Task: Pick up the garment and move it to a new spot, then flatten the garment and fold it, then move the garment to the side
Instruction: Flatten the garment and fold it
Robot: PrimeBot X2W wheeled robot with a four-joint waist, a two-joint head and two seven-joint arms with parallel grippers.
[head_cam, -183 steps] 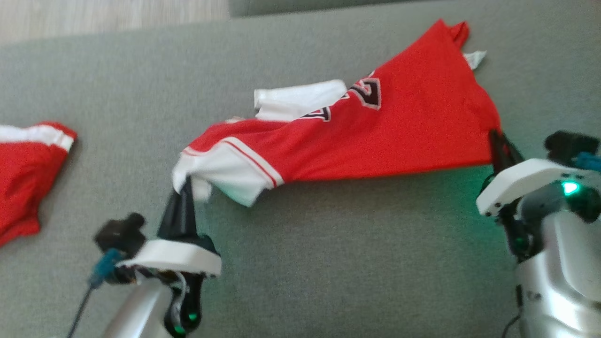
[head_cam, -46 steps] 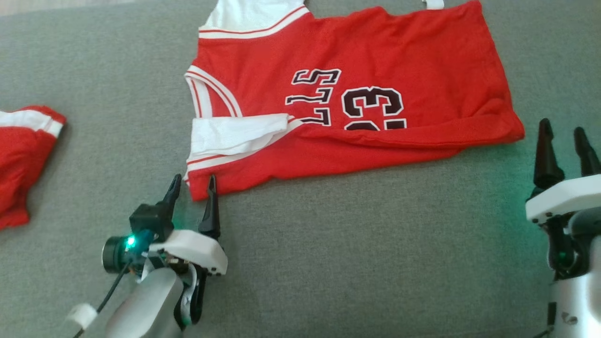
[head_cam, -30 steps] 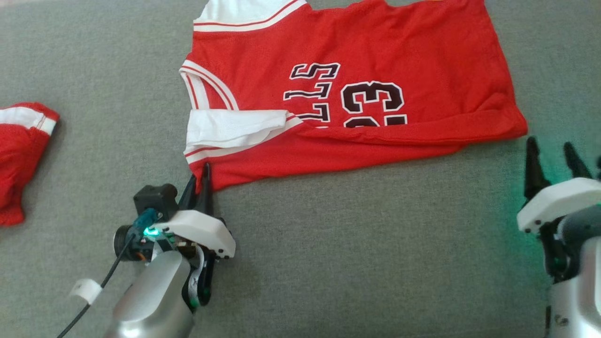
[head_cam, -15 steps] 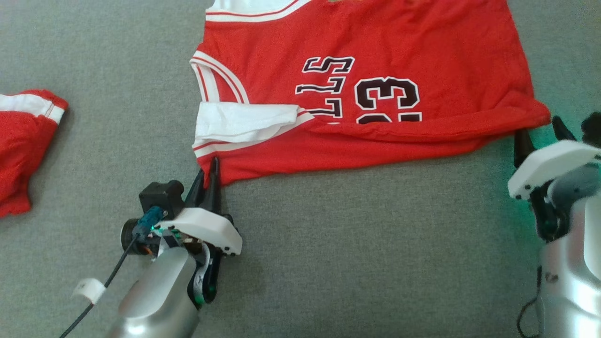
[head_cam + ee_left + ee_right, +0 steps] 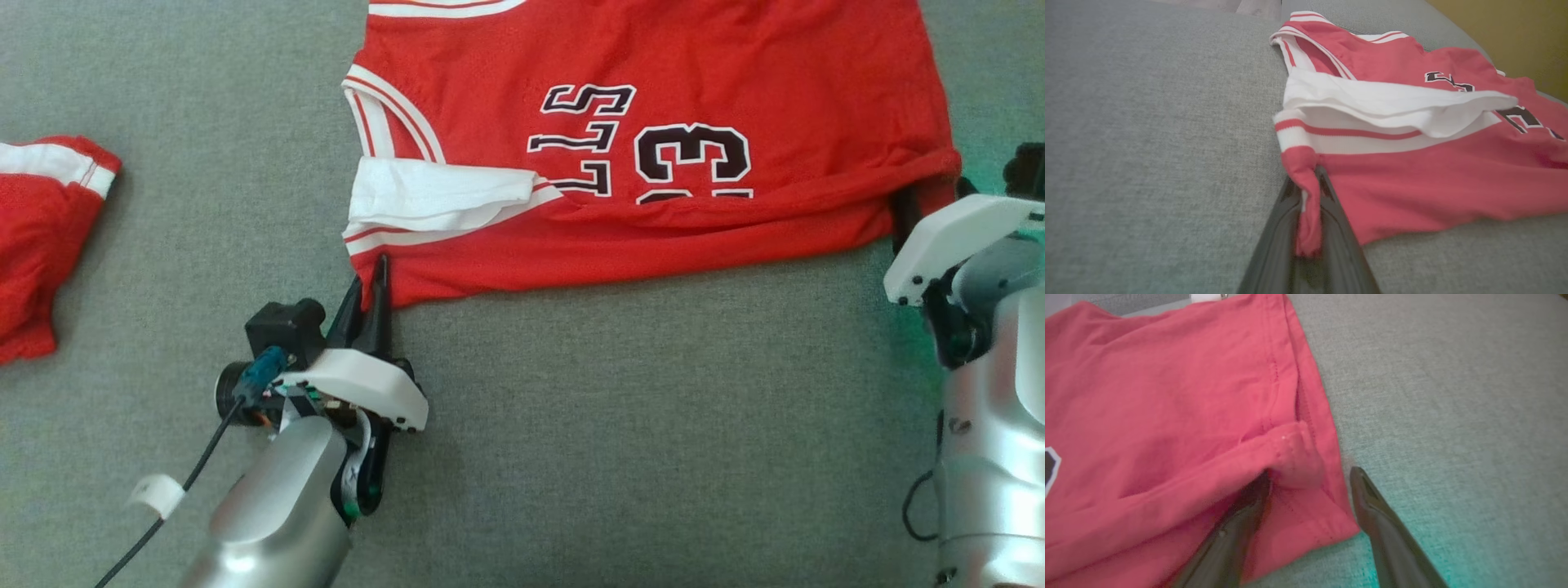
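My left gripper (image 5: pixel 374 282) is pinched tight on the jersey (image 5: pixel 735 65) at its near-left corner, with a red tab of cloth bunched between the fingers. And my right gripper (image 5: pixel 1310 477) stands wide, straddling the near-right hem corner: one finger is tucked against the rolled fold, the other is on the bare grey cushion (image 5: pixel 612 408). The jersey lies number-up across the cushion's far part. I reckon both corners are wanted to pull that fold flat.

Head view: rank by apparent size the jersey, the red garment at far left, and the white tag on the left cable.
1. jersey, largest though cropped at the top.
2. red garment, cropped by the left edge.
3. tag, smallest.
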